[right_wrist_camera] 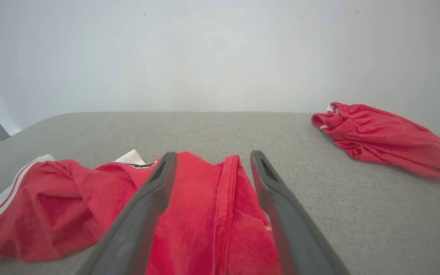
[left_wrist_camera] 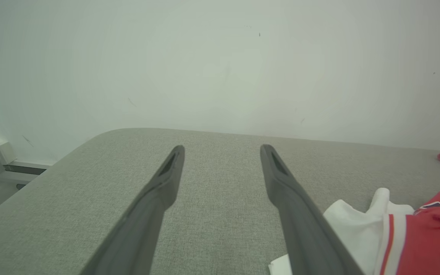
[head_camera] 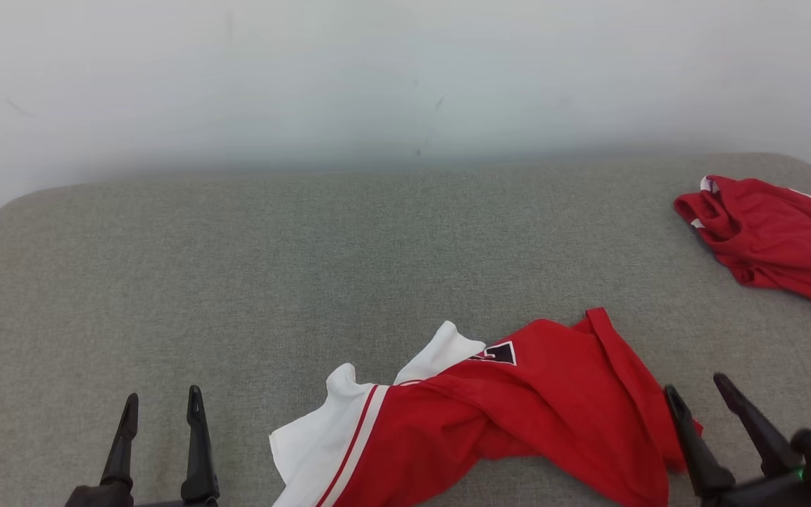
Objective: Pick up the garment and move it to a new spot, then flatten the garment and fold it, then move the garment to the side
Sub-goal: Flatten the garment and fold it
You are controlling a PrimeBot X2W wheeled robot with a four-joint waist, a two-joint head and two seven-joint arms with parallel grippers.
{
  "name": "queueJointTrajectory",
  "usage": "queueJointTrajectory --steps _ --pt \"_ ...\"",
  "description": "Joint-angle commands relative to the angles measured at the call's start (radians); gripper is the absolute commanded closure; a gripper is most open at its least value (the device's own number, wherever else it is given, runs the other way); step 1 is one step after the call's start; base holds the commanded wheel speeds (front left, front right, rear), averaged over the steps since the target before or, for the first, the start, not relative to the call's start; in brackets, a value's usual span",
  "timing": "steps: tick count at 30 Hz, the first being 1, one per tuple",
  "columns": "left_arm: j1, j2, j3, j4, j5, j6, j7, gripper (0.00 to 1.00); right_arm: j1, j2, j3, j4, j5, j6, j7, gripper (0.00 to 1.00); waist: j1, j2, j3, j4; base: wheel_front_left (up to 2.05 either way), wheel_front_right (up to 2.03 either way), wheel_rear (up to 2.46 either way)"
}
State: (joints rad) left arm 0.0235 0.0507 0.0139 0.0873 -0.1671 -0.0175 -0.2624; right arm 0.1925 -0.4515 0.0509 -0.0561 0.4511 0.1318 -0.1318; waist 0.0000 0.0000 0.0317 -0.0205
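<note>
Looking at the garment: it stretches sideways between my hands, red end right by my right gripper, white end near my left gripper (both spread, empty).

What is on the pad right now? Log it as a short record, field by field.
surface: grey, padded
garment: red and white, crumpled, at the near edge, right of centre
red bundle: far right, apart from the garment
left gripper: open, over bare surface left of the garment
right gripper: open, at the garment's right end
fold: not yet done
</note>
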Motion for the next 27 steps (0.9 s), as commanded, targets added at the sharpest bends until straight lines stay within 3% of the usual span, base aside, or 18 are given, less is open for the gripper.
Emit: queueJointTrajectory --steps 1,10,19,27 --pt "0.009 -0.001 0.0 0.001 0.001 0.002 -0.003 0.0 -0.024 -0.002 0.002 -0.005 -0.006 -0.003 0.013 0.0 0.0 0.0 -0.003 0.003 0.0 0.0 0.0" --pt "-0.005 0.0 -0.007 -0.003 0.001 0.003 -0.003 0.0 -0.262 -0.043 0.067 0.127 -0.014 -0.003 0.12 0.0 0.0 0.0 0.008 0.031 0.0 0.0 0.0" --pt "-0.029 -0.001 -0.019 0.0 -0.004 0.005 -0.003 0.0 -0.505 -0.067 0.178 0.451 -0.013 -0.003 0.131 0.0 0.0 0.0 0.044 0.071 0.0 0.0 0.0" --pt "-0.046 -0.001 -0.025 0.001 -0.001 0.007 -0.003 0.0 -0.64 -0.041 0.261 0.748 0.028 -0.003 0.151 0.0 0.0 0.0 0.066 0.1 0.0 0.0 0.0"
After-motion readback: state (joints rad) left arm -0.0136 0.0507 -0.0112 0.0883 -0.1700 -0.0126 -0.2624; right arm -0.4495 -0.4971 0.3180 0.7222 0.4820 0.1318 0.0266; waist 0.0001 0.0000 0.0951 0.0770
